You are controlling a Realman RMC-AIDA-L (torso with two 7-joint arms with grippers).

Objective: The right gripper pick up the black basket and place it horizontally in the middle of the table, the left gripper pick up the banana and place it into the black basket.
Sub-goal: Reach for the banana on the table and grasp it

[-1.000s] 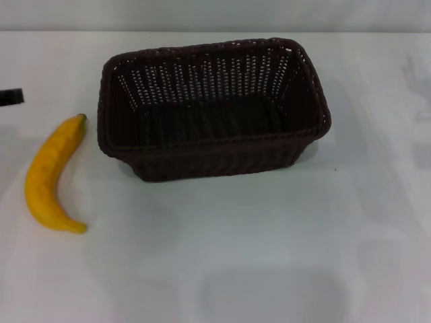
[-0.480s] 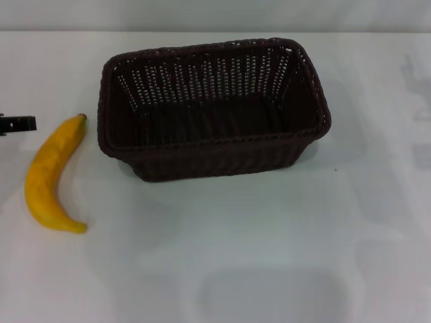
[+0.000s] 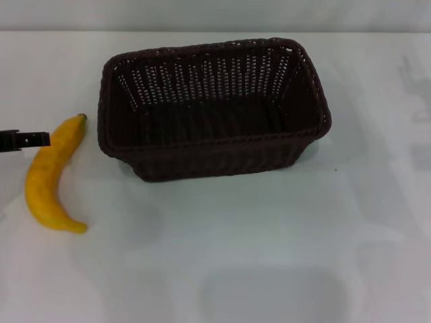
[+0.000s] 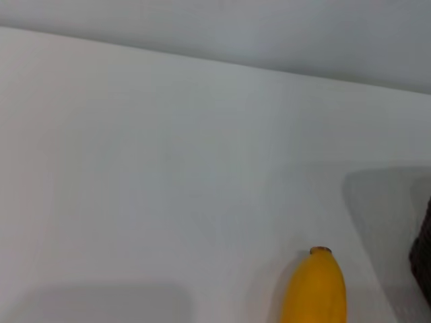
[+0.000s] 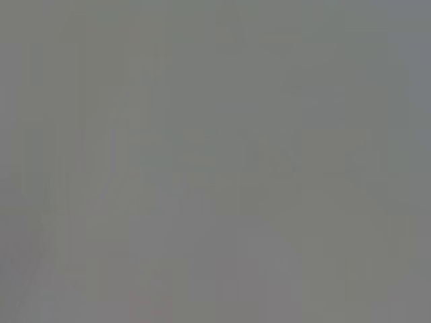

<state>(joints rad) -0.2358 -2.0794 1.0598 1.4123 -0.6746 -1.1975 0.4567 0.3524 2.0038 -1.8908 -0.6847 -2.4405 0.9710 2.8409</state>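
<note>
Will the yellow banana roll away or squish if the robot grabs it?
The curved yellow banana lies flat on its side on the white table, so it would probably rock or spin rather than roll away. Its skin looks smooth, so it might slip in a narrow grip. It looks firm, though how squishy it is cannot be seen. The left hand is beside it.

Head view: the left tool (image 3: 27,140) is cut off by the left edge; only one black bar shows, so its finger state cannot be determined. Left wrist view: the banana (image 4: 314,289) and the black basket (image 4: 424,259) are cropped by the edges. Right wrist view: uniform grey, nothing discernible.
</note>
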